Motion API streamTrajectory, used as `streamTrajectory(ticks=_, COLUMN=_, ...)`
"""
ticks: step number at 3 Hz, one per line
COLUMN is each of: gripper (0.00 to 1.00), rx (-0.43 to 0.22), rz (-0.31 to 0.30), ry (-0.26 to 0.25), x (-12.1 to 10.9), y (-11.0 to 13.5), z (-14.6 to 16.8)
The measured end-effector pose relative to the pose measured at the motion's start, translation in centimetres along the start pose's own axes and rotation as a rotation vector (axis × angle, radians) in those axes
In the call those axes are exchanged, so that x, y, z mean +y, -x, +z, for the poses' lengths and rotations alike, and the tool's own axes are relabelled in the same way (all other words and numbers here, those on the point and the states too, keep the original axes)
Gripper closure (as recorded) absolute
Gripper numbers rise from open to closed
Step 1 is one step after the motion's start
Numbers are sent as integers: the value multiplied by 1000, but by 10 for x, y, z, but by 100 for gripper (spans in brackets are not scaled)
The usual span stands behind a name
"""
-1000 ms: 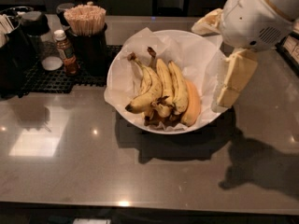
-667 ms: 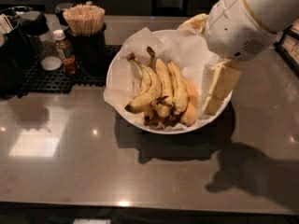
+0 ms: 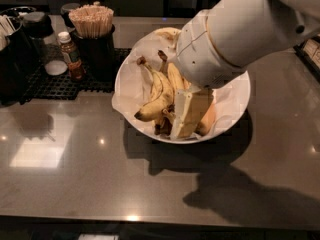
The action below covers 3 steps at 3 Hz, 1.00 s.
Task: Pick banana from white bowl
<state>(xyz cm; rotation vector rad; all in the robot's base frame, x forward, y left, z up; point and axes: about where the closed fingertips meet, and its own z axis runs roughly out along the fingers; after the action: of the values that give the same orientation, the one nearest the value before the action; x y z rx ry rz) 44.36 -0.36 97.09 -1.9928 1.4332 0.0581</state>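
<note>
The white bowl, wide, shallow and lined with crinkled white paper, stands on the dark counter at mid-frame. Several bananas lie in it. The strongly curved yellow banana lies at the left of the pile, its long thin stem reaching up to a dark cap and its brownish tip pointing left. My gripper, cream-coloured, hangs down from the big white arm into the bowl. It is over the middle of the pile, just right of the curved banana, and hides the straighter bananas behind it.
An orange-toned banana shows at the gripper's right. A dark cup of wooden stirrers, a small brown bottle and dark containers stand on a black mat at the back left. The counter's front edge runs along the bottom.
The arm has swung left and down. The gripper has gone from the bowl's right rim to over the middle of the banana pile. The bananas have not moved.
</note>
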Motion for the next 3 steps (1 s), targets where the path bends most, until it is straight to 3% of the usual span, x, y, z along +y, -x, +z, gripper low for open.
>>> streamTrajectory(ticks=1, gripper=0, rx=0, rz=0, ry=0, x=0, y=0, z=0)
streamTrajectory(ticks=2, gripper=0, rx=-54, rz=10, ry=-5, x=-1, y=3, z=2)
streamTrajectory(ticks=3, gripper=0, rx=-215, rz=15, ry=31, x=10, y=16, z=29)
